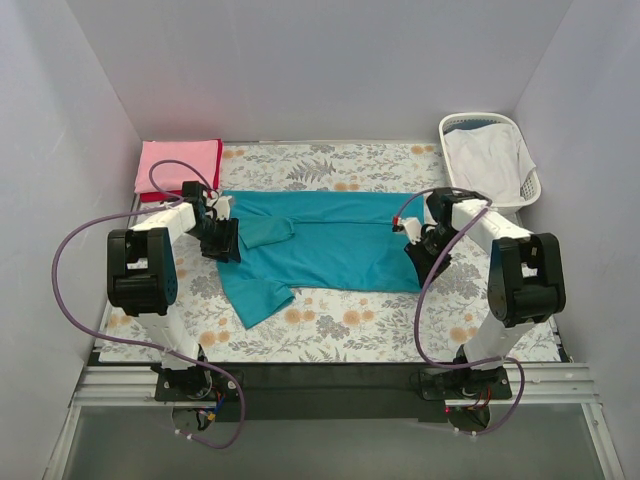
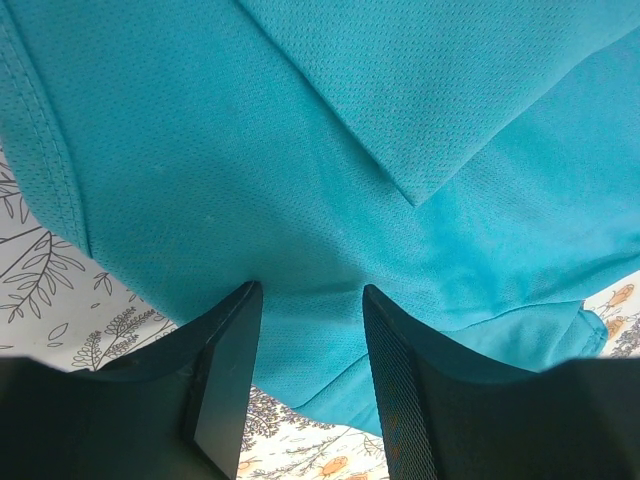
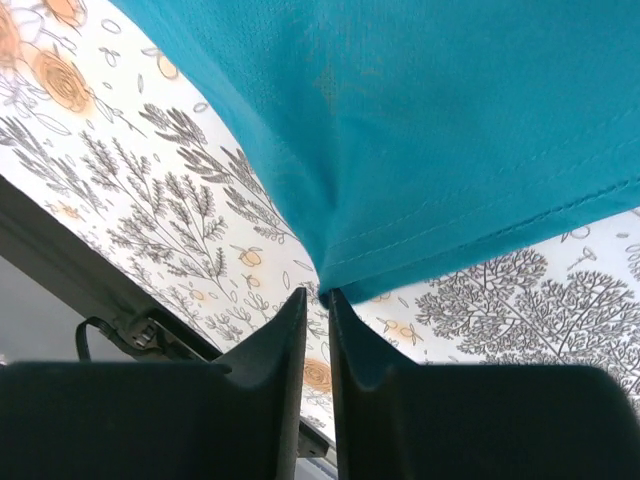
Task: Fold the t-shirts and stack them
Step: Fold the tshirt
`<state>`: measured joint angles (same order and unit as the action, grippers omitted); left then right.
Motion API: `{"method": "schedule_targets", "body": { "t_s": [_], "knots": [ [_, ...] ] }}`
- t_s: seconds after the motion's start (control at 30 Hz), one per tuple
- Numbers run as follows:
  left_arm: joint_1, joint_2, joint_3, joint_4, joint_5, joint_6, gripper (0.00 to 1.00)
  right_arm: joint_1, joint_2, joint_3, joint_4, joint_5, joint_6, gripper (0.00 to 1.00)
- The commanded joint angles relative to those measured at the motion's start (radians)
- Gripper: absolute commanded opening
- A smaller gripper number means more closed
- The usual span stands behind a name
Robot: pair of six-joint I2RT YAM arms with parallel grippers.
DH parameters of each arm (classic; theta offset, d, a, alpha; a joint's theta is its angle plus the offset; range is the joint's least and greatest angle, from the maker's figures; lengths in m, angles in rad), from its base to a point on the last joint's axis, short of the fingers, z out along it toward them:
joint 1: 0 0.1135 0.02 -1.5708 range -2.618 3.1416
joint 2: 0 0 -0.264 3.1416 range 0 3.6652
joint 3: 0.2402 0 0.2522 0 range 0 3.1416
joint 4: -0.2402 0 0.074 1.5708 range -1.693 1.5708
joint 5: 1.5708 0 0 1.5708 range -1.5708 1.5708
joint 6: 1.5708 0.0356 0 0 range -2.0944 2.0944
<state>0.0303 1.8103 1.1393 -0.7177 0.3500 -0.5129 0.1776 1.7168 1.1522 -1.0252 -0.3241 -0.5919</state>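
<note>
1. Your left gripper (image 2: pixel 310 288) stands with fingers apart, tips on the teal-blue t-shirt (image 2: pixel 300 150), which spreads ahead of it.
2. Your right gripper (image 3: pixel 318 292) has fingers almost together, nipping that shirt's hem corner right at the tips.
3. The pink t-shirt (image 1: pixel 175 160) lies folded near your left gripper, farther back.

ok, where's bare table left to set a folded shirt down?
Two bare strips of floral cloth: one at the back, between pink-and-red stack and basket, behind the teal shirt; one in front, between that shirt and the near edge. Crowded: the middle, where the shirt spans from left gripper to right gripper.
</note>
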Motion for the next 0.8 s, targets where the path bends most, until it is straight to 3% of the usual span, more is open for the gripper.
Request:
{"method": "schedule_targets", "body": {
  "t_s": [0.0, 0.13, 0.23, 0.5, 0.77],
  "knots": [
    [-0.001, 0.009, -0.035, -0.012, -0.066, 0.025, 0.44, -0.004, -0.063, -0.045, -0.026, 0.057, -0.042, 0.23],
    [-0.003, -0.043, -0.03, -0.049, -0.039, 0.051, 0.44, -0.004, -0.092, -0.02, -0.038, 0.117, -0.06, 0.35],
    [-0.003, -0.124, -0.012, -0.098, 0.035, 0.088, 0.44, -0.006, -0.12, 0.044, -0.042, 0.08, -0.06, 0.41],
    [-0.001, -0.198, 0.004, -0.149, 0.112, 0.091, 0.45, 0.036, -0.016, 0.116, 0.002, -0.069, 0.017, 0.35],
    [-0.003, -0.158, -0.15, -0.086, 0.07, 0.08, 0.42, 0.037, 0.064, -0.028, 0.122, 0.048, 0.0, 0.29]
  ]
}}
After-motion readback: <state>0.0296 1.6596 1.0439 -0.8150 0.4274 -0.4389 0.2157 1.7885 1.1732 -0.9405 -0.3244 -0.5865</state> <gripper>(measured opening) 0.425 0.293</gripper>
